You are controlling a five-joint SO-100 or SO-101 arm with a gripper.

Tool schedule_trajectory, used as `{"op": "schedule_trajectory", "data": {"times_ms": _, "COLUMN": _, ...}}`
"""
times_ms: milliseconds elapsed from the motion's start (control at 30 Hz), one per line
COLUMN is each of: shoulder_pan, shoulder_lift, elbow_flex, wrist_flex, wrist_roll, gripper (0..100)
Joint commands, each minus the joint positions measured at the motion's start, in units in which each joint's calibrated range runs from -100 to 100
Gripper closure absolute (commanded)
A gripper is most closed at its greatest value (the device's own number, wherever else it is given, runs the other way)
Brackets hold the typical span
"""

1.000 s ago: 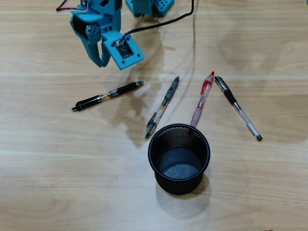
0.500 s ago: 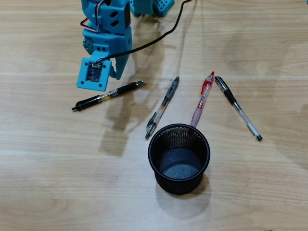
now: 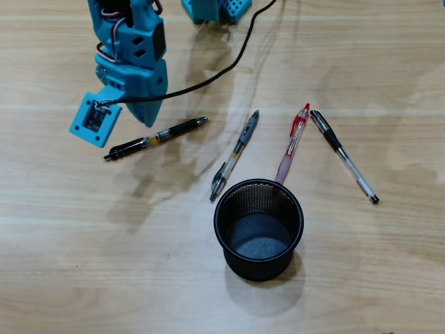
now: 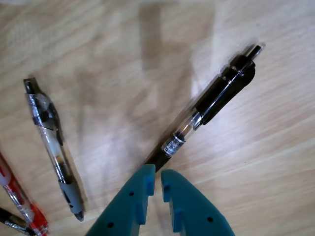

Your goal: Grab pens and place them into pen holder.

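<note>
Four pens lie on the wooden table. The black pen with a yellowish band (image 3: 156,137) is at the left, and my teal gripper (image 3: 150,122) hovers just above its middle, jaws almost together with nothing between them. The wrist view shows the gripper (image 4: 158,172) tips right at that black pen (image 4: 206,113), whose tip end is hidden behind the fingers. To the right lie the grey-clear pen (image 3: 235,154), the red-clear pen (image 3: 292,142) and the black-and-clear pen (image 3: 344,156). The black mesh pen holder (image 3: 216,223) stands upright in front of them, empty.
The arm's base (image 3: 215,8) and a black cable (image 3: 208,76) sit at the table's far edge. In the wrist view the grey-clear pen (image 4: 51,142) and red-clear pen (image 4: 19,199) lie at the left. The red pen's lower end touches the holder's far rim.
The arm has swung left and forward over the table, bringing the gripper from behind the black pen to just above its middle. The pens and holder have not moved.
</note>
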Motion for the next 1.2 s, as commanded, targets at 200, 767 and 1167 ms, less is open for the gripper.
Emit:
{"op": "schedule_trajectory", "data": {"times_ms": 200, "shoulder_pan": 0.0, "shoulder_lift": 1.48, "elbow_flex": -3.71, "wrist_flex": 5.26, "wrist_roll": -4.85, "gripper": 98}}
{"op": "schedule_trajectory", "data": {"times_ms": 767, "shoulder_pan": -1.18, "shoulder_lift": 9.63, "elbow_flex": -11.11, "wrist_flex": 5.69, "wrist_roll": -5.35, "gripper": 74}}
{"op": "schedule_trajectory", "data": {"times_ms": 1167, "shoulder_pan": -1.0, "shoulder_lift": 19.04, "elbow_flex": -13.72, "wrist_flex": 5.61, "wrist_roll": -5.4, "gripper": 74}}
